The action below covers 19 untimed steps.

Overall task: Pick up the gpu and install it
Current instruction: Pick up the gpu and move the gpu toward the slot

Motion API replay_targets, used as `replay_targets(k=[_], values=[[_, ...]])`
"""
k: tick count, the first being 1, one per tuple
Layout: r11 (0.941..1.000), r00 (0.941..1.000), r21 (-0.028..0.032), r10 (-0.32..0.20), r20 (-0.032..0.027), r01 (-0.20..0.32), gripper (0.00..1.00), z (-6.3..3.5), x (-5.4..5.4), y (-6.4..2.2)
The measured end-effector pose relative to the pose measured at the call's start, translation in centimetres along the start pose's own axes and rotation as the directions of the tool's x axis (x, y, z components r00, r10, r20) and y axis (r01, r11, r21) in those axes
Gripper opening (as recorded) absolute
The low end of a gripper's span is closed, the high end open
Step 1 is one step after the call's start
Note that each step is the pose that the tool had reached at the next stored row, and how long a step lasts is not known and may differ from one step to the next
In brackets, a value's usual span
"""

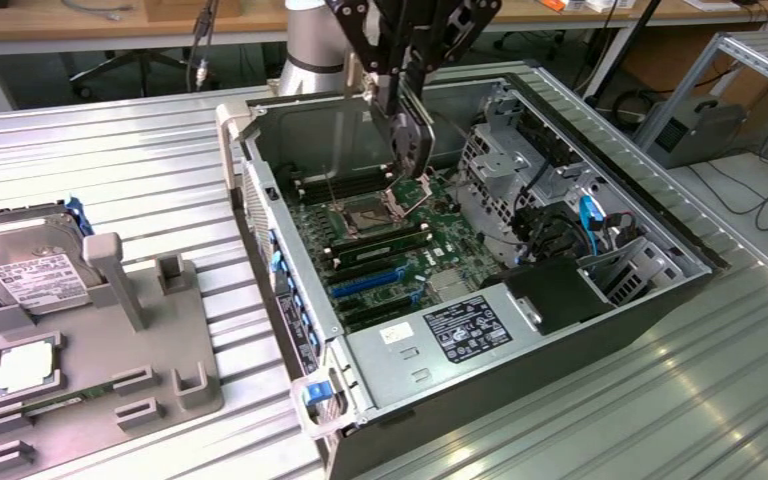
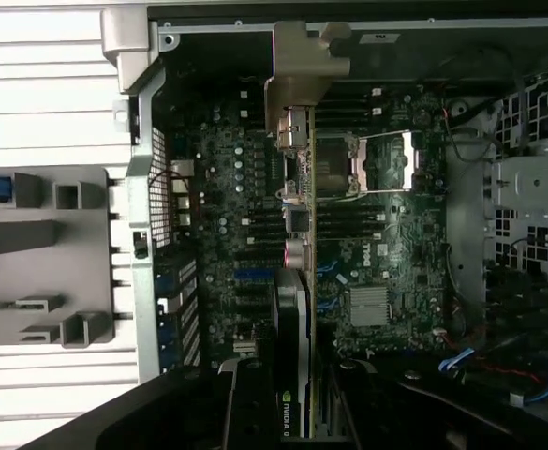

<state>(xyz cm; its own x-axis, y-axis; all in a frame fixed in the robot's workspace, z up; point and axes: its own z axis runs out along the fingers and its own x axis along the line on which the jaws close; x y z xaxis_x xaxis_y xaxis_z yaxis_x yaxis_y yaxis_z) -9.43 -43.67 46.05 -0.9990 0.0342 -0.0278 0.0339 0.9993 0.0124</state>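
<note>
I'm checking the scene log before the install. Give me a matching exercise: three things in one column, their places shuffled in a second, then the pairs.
Things
1. gpu
2. hard drive
3. blue cable

Places
A. resting on the grey holder, outside the case
B. held on edge in the claw, above the motherboard
C. inside the case, by the drive cage

Pairs: 1-B; 2-A; 3-C
</note>
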Motion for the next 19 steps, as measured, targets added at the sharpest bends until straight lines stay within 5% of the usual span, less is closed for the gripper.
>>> replay_targets(k=[19], values=[[1.0000, 1.0000, -0.0080, -0.002, -0.0003, 0.002, 0.27, 0.19, -6.5, 0.48]])
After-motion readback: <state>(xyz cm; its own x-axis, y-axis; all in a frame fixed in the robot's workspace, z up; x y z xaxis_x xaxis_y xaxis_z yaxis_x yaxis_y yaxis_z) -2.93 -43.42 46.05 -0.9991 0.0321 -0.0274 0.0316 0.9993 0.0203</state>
